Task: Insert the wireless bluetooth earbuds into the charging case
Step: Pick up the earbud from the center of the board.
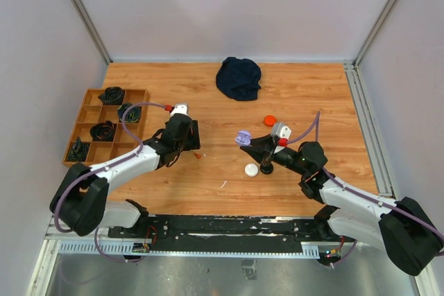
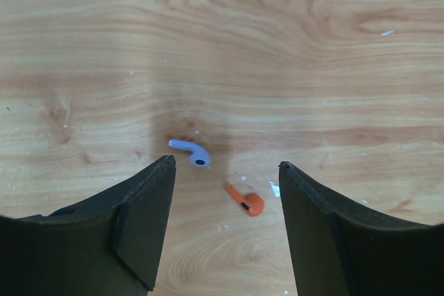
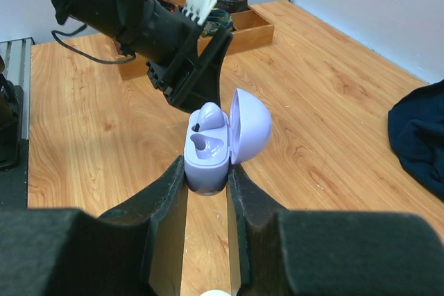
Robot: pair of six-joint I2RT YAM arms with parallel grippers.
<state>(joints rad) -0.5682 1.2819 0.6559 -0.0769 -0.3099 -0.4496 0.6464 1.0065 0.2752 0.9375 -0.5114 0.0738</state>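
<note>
My right gripper [image 3: 207, 172] is shut on an open purple charging case [image 3: 208, 150], lid [image 3: 250, 126] flipped to the right. One purple earbud [image 3: 211, 116] sits in the far slot; the near slot is empty. In the top view the case [image 1: 243, 136] is held left of the right gripper [image 1: 251, 145]. My left gripper [image 2: 225, 166] is open just above the table, over a loose purple earbud [image 2: 191, 151] and an orange earbud [image 2: 246, 201], which lies between the fingers. In the top view the left gripper [image 1: 196, 146] is left of centre.
An orange round case [image 1: 269, 120] and a white round case [image 1: 251, 169] lie near the right gripper. A dark cloth [image 1: 238, 77] lies at the back. A wooden compartment tray [image 1: 89, 128] with dark cables stands at the left. The left arm [image 3: 173, 32] faces the held case.
</note>
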